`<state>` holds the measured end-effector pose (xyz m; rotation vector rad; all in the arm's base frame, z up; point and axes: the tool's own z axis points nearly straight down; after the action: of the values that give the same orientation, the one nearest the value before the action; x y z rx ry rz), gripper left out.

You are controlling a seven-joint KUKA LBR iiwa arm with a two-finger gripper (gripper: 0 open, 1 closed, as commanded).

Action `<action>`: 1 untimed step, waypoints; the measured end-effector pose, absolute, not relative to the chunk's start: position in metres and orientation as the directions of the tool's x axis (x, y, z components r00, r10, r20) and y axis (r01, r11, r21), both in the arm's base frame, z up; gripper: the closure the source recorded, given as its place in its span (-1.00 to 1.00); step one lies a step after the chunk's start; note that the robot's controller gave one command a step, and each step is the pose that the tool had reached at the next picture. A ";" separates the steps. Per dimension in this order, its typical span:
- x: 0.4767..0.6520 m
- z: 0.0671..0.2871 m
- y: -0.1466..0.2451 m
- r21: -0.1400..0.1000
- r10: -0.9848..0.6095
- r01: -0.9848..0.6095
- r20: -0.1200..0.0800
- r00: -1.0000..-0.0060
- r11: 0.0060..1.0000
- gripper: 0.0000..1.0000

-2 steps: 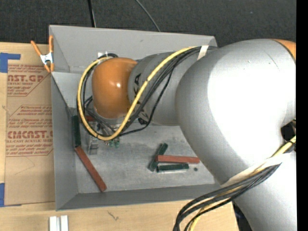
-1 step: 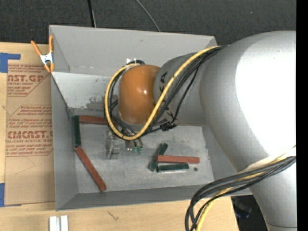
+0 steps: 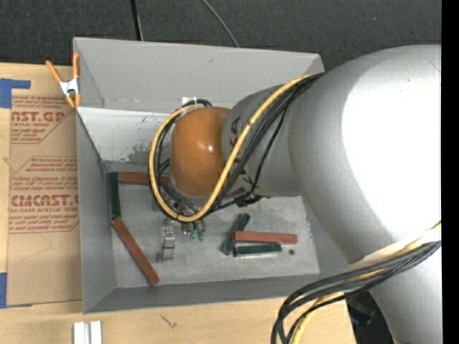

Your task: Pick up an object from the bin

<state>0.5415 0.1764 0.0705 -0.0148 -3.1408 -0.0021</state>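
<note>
Gripper hangs low between the brown stick and the red-green sticks, can't tell how open. Nothing's under it, so it might grab air.

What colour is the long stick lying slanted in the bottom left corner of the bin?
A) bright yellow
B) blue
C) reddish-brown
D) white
C: the slanted stick on the floor of the bin, near its lower left corner, is reddish-brown.
</note>
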 end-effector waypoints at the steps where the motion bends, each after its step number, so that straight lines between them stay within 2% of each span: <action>1: 0.534 0.071 0.195 0.002 0.016 0.016 0.001 -1.000 1.000 -1.00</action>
<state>0.5343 0.1947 0.0708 -0.0257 -3.1406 -0.0038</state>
